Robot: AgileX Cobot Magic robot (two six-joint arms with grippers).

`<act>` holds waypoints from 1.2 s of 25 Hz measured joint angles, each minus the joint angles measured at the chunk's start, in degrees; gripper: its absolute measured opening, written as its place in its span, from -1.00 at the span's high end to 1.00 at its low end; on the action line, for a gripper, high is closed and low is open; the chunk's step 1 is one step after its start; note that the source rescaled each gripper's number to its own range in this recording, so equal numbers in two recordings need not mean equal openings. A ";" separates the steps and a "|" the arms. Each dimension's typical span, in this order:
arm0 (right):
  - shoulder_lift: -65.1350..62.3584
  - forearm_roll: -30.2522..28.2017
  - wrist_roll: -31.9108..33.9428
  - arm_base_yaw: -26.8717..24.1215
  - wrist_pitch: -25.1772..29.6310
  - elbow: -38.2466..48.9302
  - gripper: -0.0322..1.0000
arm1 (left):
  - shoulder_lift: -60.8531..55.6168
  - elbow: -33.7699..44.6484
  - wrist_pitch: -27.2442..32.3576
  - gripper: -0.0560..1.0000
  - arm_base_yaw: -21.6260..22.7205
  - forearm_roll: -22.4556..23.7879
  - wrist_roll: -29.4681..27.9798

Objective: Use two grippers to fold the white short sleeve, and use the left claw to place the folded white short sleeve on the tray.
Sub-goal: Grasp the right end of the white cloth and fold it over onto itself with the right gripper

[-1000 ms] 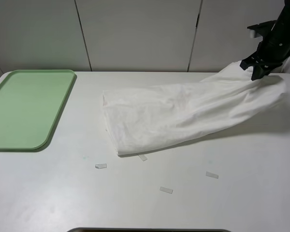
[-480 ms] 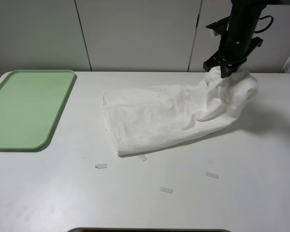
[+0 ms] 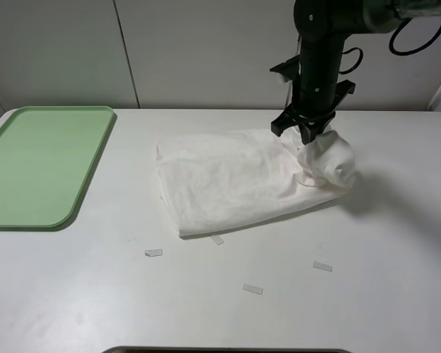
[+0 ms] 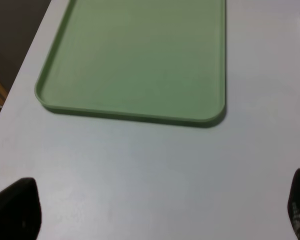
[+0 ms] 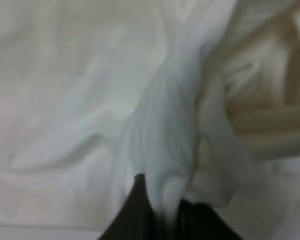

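The white short sleeve [image 3: 228, 180] lies bunched on the table's middle, its right end lifted and curled back over itself. My right gripper [image 3: 303, 131] hangs from above over that end and is shut on a pinch of the fabric. In the right wrist view the black fingertips [image 5: 140, 210] clamp a ridge of white cloth [image 5: 160, 130]. The pale green tray [image 3: 37, 162] sits at the far left with nothing on it. My left gripper [image 4: 157, 215] is open over bare table just short of the tray [image 4: 140, 55]. It does not show in the exterior view.
Several small pale tape strips [image 3: 153, 252] [image 3: 253, 289] [image 3: 322, 266] lie on the white table in front of the shirt. A panelled wall runs close behind the table. A dark edge [image 3: 228, 350] borders the table's front.
My right gripper has swept left from the table's far right edge, carrying the shirt's end over the rest of the cloth. The stretched-out shirt is now shorter and doubled over.
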 joint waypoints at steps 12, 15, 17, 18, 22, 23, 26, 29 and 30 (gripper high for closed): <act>0.44 4.45 4.09 4.04 -1.40 2.72 -0.51 | 0.00 0.00 0.00 -0.97 0.00 0.00 0.00; 0.44 6.84 3.90 4.04 1.10 1.43 -0.88 | 0.00 0.00 0.00 -0.97 0.00 0.00 0.00; 0.35 7.55 3.84 4.04 2.61 -0.95 -0.96 | 0.00 0.00 0.00 -0.97 0.00 0.00 0.00; 0.02 7.70 3.76 4.04 2.68 -2.31 -0.98 | 0.00 0.00 0.00 -0.97 0.00 0.00 0.00; -3.36 7.68 3.11 4.04 2.74 -8.35 -1.00 | 0.00 0.00 0.00 -0.97 0.00 0.00 0.00; -3.36 7.68 3.11 4.04 2.74 -8.35 -1.00 | 0.00 0.00 0.00 -0.97 0.00 0.00 0.00; -4.47 7.43 2.46 3.87 2.80 -10.54 -1.00 | 0.00 0.00 0.00 -0.97 0.00 0.00 0.00; -4.16 7.48 2.46 0.95 2.86 -11.02 -1.00 | 0.00 0.00 0.00 -0.97 0.00 0.00 0.00; -3.79 7.42 2.46 -0.25 2.92 -11.02 -1.00 | 0.00 0.00 0.00 -0.97 0.00 0.00 0.00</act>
